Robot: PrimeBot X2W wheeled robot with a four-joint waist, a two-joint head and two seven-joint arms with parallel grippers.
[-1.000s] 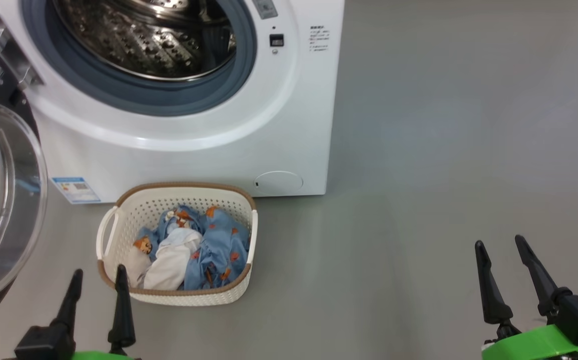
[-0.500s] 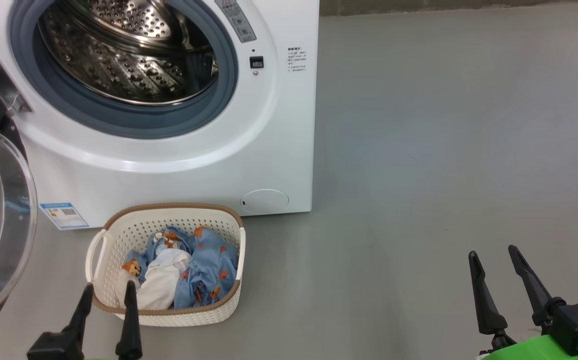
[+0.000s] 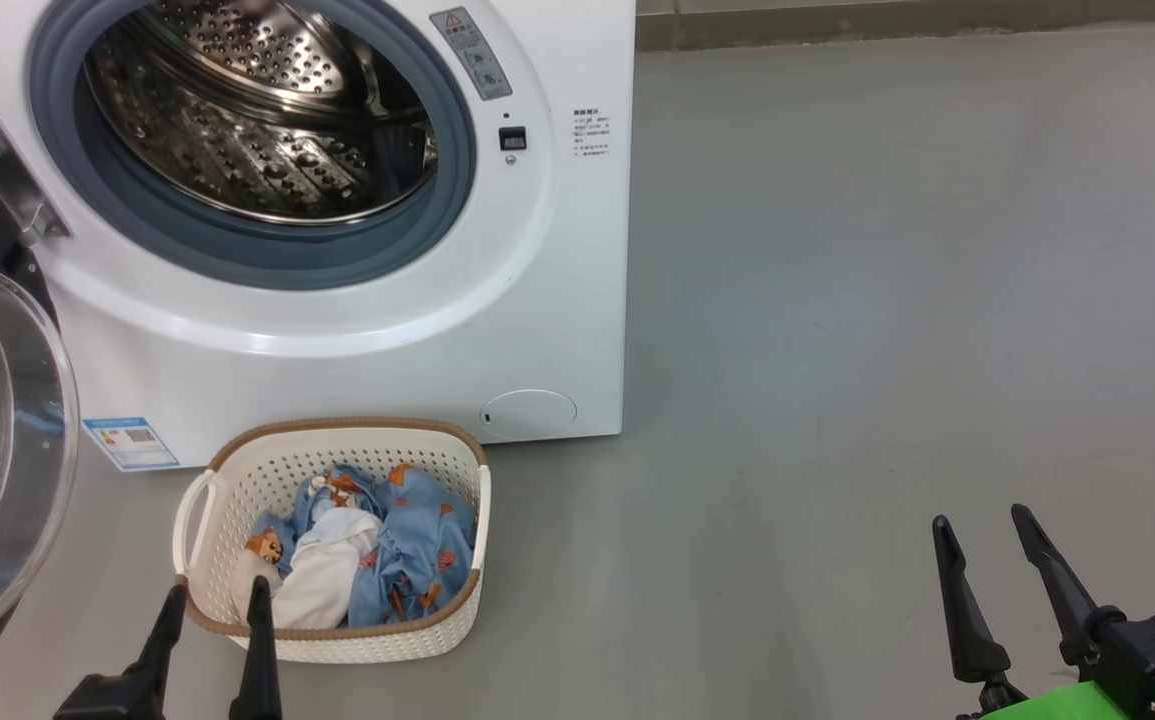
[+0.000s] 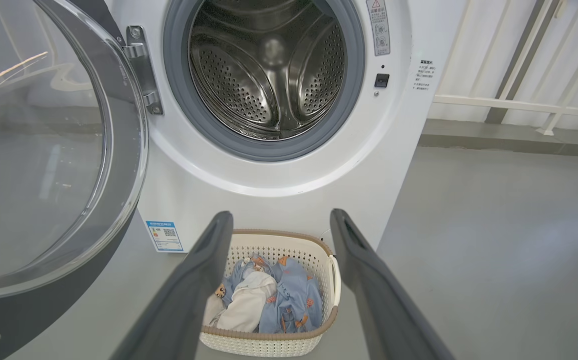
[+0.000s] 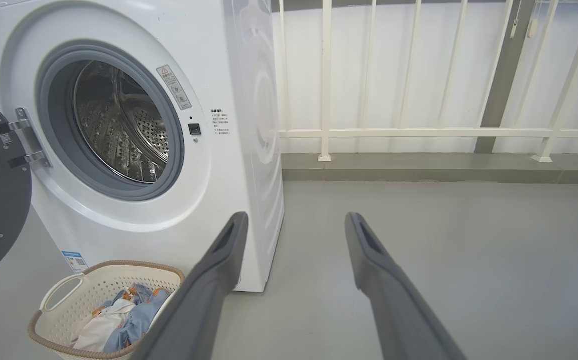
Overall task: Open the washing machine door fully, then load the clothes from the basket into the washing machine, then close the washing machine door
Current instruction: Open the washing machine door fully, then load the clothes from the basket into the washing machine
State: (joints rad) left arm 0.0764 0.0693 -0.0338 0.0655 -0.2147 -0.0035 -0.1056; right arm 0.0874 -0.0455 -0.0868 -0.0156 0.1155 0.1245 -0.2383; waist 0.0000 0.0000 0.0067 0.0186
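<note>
Down low at either side, the left gripper [image 3: 218, 592] and the right gripper [image 3: 980, 520] hover, jaws spread wide, pointing forward.

the grey floor [image 3: 887, 300] carries the washing machine [image 3: 337, 340] and, just before it, the basket [image 3: 337, 640].

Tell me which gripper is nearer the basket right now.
Left. The left gripper is at the basket's near rim, by its left corner; the right gripper is well off to its right, over the floor.
</note>
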